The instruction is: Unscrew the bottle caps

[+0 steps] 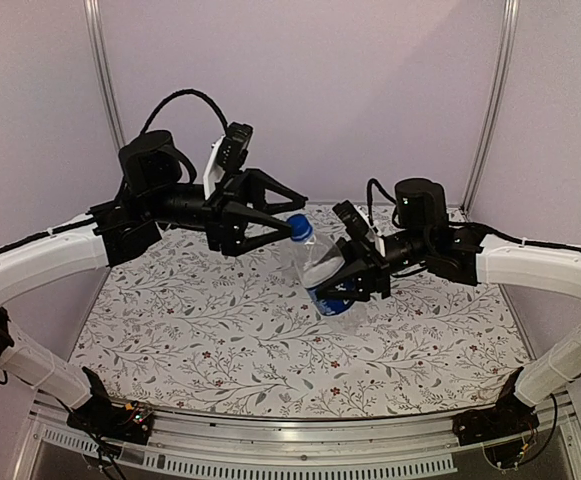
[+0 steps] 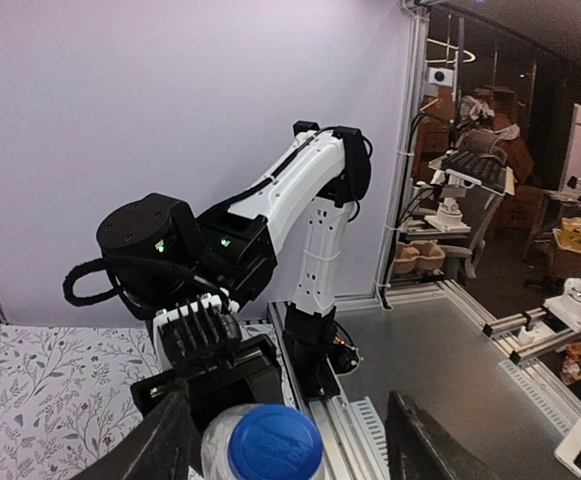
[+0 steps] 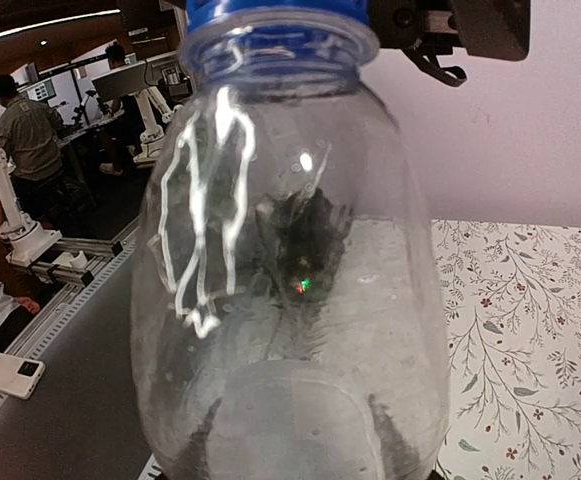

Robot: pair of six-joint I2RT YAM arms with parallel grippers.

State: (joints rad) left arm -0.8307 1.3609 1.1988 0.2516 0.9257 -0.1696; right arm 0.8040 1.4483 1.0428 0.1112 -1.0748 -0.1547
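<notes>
centre of top view | right gripper (image 1: pixel 343 282) jaws pinching tilted clear plastic bottle with dark blue label (image 1: pixel 322 262) | left gripper (image 1: pixel 296 214) jaws spread either side of solid blue round cap (image 1: pixel 299 227)

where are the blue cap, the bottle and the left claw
blue cap (image 2: pixel 275 442): left wrist view, on its round top
bottle (image 1: pixel 322 262): top external view, on its clear upper body
left claw (image 1: pixel 298 213): top external view, the gap midway between its open fingertips

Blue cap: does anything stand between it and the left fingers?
Nothing visible does. The blue cap lies in the gap between the left gripper's open fingers, on the bottle the right gripper holds.
</notes>
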